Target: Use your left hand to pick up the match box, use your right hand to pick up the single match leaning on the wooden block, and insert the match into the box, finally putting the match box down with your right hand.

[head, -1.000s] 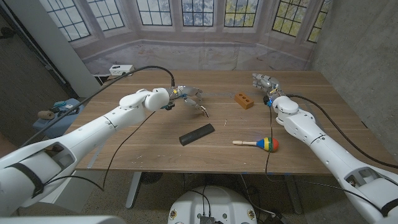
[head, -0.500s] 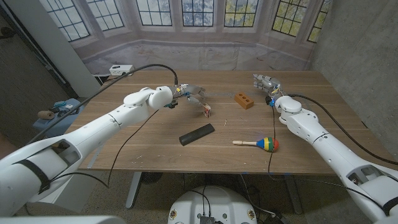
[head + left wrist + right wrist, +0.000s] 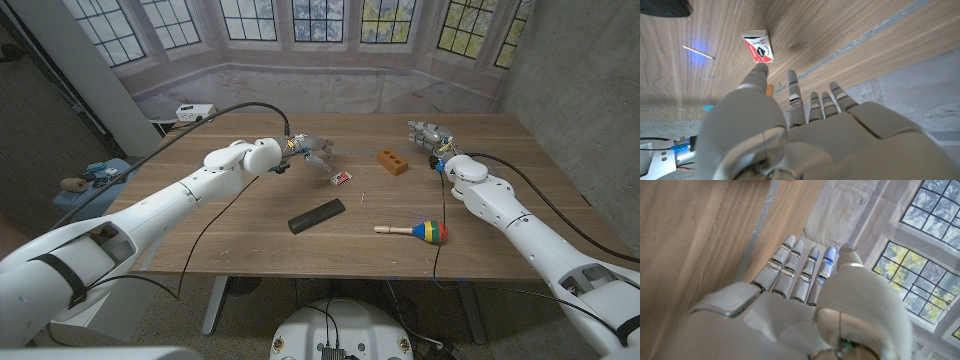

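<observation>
Two white arms reach over the brown wooden counter [image 3: 250, 240]. The left hand [image 3: 308, 152] hovers mid-counter, fingers [image 3: 795, 92] spread and extended, holding nothing. Just beside its fingertips the small red-and-white match box [image 3: 341, 178] lies on the counter — apart from the hand, as far as the left wrist view shows [image 3: 758, 46]. Nearer the robot sits a flat black rectangular bar [image 3: 316, 215]. Right of the match box a thin pale match [image 3: 363, 194] lies on the wood, and beyond it stands the orange wooden block with three holes [image 3: 392, 161]. A wooden-handled maraca with a multicoloured head [image 3: 412, 231] rests toward the near edge. The right hand [image 3: 428, 133] is at the far right, fingers [image 3: 790, 267] straight and together, empty.
</observation>
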You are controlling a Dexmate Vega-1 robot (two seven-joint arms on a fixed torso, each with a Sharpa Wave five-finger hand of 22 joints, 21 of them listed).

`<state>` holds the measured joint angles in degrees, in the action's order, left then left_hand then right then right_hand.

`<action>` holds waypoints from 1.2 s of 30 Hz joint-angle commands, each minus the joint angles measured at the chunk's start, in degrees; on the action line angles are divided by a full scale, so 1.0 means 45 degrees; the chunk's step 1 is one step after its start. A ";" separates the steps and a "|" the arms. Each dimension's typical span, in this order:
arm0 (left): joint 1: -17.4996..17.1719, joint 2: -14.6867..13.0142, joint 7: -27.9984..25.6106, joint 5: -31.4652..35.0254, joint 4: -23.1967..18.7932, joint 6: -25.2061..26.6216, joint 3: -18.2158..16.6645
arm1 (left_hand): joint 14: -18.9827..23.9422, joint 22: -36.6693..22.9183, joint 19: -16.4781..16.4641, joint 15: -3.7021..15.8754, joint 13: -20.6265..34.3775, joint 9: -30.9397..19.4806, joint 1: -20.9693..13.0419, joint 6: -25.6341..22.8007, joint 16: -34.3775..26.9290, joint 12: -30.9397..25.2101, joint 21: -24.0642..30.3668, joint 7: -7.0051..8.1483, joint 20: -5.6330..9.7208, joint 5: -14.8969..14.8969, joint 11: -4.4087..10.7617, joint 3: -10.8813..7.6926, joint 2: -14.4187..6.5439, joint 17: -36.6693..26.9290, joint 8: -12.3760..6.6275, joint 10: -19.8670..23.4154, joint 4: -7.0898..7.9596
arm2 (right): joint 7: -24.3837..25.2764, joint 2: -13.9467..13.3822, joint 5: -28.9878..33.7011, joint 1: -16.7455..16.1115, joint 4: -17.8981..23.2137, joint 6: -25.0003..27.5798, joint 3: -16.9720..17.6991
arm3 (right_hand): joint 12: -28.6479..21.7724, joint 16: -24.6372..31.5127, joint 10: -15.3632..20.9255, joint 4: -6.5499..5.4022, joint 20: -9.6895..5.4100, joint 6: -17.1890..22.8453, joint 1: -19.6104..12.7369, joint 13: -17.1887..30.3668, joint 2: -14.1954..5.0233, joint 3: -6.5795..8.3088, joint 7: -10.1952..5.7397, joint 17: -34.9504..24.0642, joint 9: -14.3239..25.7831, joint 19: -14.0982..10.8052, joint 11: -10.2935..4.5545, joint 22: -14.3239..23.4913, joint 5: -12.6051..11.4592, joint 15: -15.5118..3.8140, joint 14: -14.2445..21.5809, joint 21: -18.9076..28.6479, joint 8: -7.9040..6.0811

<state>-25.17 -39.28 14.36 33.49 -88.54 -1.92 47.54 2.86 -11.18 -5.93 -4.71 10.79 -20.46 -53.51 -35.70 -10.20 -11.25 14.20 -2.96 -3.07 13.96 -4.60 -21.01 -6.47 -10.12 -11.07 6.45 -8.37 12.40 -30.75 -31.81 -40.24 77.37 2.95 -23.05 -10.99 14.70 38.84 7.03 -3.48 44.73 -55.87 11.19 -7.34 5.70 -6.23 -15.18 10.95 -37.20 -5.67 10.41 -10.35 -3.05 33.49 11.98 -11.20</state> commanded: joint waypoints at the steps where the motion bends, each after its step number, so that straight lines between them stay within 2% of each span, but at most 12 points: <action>1: -0.0371 -0.0142 -0.0608 0.0145 -0.0536 0.0466 -0.0234 | -0.0052 -0.0042 -0.0029 -0.0021 0.0060 0.0003 0.0132 0.0028 -0.0083 -0.0078 -0.0013 0.0014 -0.0019 -0.0019 0.0055 0.0022 -0.0011 -0.0044 -0.0026 0.0002 -0.0021 | 0.0039 0.0001 -0.0045 -0.0117 0.0080 -0.0176 0.0052 | -0.0044 0.0083 0.0042 0.0102 -0.0643 0.0063 -0.0019 0.0002 -0.0082 0.0022 -0.0046 0.0001 0.0009 0.0018 -0.0074 0.0033 0.0013 -0.1555 -0.0075 0.0100 -0.0044; 12: -0.1349 -0.0809 -0.1162 0.0060 -0.1735 0.1094 -0.0856 | -0.0057 -0.0023 -0.0035 -0.0030 0.0061 0.0127 0.0468 0.1087 -0.0115 -0.0100 -0.0032 0.0360 -0.0033 -0.0075 0.0049 0.0138 -0.0087 -0.0075 0.0247 -0.0002 0.0145 | 0.0389 0.0220 -0.0058 -0.0504 0.0584 -0.0502 0.0081 | -0.0025 0.0056 -0.0017 0.0006 -0.0544 -0.0034 0.0164 0.0004 -0.0112 -0.0017 -0.0032 0.0003 0.0011 0.0169 -0.0059 0.0031 0.0030 -0.1479 -0.0179 0.0051 -0.0006; 13: -0.1462 -0.0833 -0.1215 -0.0072 -0.1806 0.1145 -0.0956 | -0.0057 -0.0021 -0.0039 -0.0060 0.0063 0.0164 0.0687 0.1258 -0.0143 -0.0104 -0.0035 0.0362 -0.0060 -0.0093 0.0014 0.0177 -0.0224 -0.0116 0.0244 -0.0014 0.0309 | 0.0448 0.0232 -0.0037 -0.0545 0.0641 -0.0524 0.0079 | -0.0024 0.0057 -0.0021 -0.0011 -0.0541 -0.0038 0.0190 0.0004 -0.0129 -0.0017 -0.0035 0.0001 0.0011 0.0181 -0.0051 0.0031 0.0030 -0.1466 -0.0183 0.0048 -0.0005; 20: -0.2163 -0.1007 -0.1653 -0.0570 -0.2344 0.1549 -0.1433 | -0.0048 -0.0023 -0.0071 -0.0120 0.0069 0.0266 0.1301 0.1560 -0.0197 -0.0124 -0.0030 0.0332 -0.0141 -0.0114 -0.0064 0.0277 -0.0565 -0.0195 0.0205 -0.0011 0.0747 | 0.0772 0.0238 -0.0023 -0.0907 0.1146 -0.0619 0.0160 | -0.0011 0.0012 -0.0068 -0.0121 -0.0547 -0.0085 0.0343 0.0005 -0.0267 0.0008 -0.0052 0.0020 0.0011 0.0268 -0.0083 0.0030 0.0026 -0.1473 -0.0243 0.0024 0.0009; 23: -0.2479 -0.1026 -0.1922 -0.0816 -0.2563 0.1767 -0.1652 | -0.0070 -0.0033 -0.0055 -0.0224 0.0075 0.0329 0.1763 0.1666 -0.0221 -0.0132 -0.0035 0.0270 -0.0254 -0.0123 -0.0167 0.0296 -0.0857 -0.0247 0.0167 -0.0023 0.1122 | 0.0901 0.0233 -0.0021 -0.1073 0.1362 -0.0674 0.0206 | -0.0012 -0.0003 -0.0078 -0.0221 -0.0546 -0.0097 0.0461 0.0005 -0.0399 0.0037 -0.0059 0.0025 0.0011 0.0319 -0.0093 0.0030 0.0020 -0.1472 -0.0249 0.0011 0.0010; 26: -0.2788 -0.1013 -0.2251 -0.1127 -0.2728 0.1947 -0.1888 | -0.0056 -0.0046 -0.0063 -0.0354 0.0082 0.0406 0.2249 0.1799 -0.0257 -0.0149 -0.0024 0.0066 -0.0430 -0.0126 -0.0310 0.0231 -0.1076 -0.0297 0.0138 -0.0023 0.1555 | 0.0999 0.0215 -0.0015 -0.1230 0.1571 -0.0703 0.0235 | -0.0006 -0.0050 -0.0112 -0.0413 -0.0525 -0.0128 0.0701 0.0007 -0.0595 0.0079 -0.0090 0.0037 0.0012 0.0411 -0.0133 0.0033 0.0013 -0.1459 -0.0303 -0.0008 0.0015; 29: -0.3062 -0.0978 -0.2557 -0.1515 -0.2844 0.2073 -0.2121 | 0.0004 -0.0055 -0.0103 -0.0324 0.0085 0.0454 0.2491 0.1930 -0.0291 -0.0167 -0.0004 -0.0066 -0.0394 -0.0141 -0.0305 0.0169 -0.1132 -0.0320 0.0156 0.0009 0.1787 | 0.1033 0.0199 -0.0043 -0.1358 0.1727 -0.0731 0.0269 | -0.0002 -0.0075 -0.0138 -0.0534 -0.0519 -0.0178 0.0853 0.0009 -0.0687 0.0106 -0.0090 0.0043 0.0012 0.0454 -0.0127 0.0035 0.0008 -0.1447 -0.0331 -0.0013 0.0030; 36: -0.3521 -0.0947 -0.3166 -0.2162 -0.3090 0.2241 -0.2459 | 0.0094 -0.0062 -0.0180 -0.0322 0.0088 0.0516 0.2713 0.2020 -0.0331 -0.0216 0.0033 -0.0111 -0.0377 -0.0152 -0.0224 0.0061 -0.1174 -0.0341 0.0152 0.0123 0.2020 | 0.1043 0.0175 -0.0103 -0.1557 0.1957 -0.0763 0.0303 | 0.0055 -0.0201 -0.0342 -0.0744 -0.0457 -0.0369 0.1150 0.0009 -0.0726 0.0160 -0.0055 0.0096 0.0010 0.0600 -0.0088 0.0036 0.0002 -0.1374 -0.0494 -0.0041 0.0085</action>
<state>-37.32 -43.46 4.13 27.89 -100.19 6.44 39.20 2.79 -11.35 -6.12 -6.03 11.08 -18.07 -41.49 -26.90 -11.53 -11.87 14.20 -3.16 -4.70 13.52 -5.75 -20.47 -11.50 -11.34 -10.08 6.34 0.13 16.37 -29.85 -31.99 -45.55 84.10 -0.08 -22.01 -10.99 13.97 37.62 4.08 -3.17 43.43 -51.45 11.20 -10.65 6.26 -6.46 -14.67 10.95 -34.84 -6.05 10.41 -10.35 -2.90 31.58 11.97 -11.20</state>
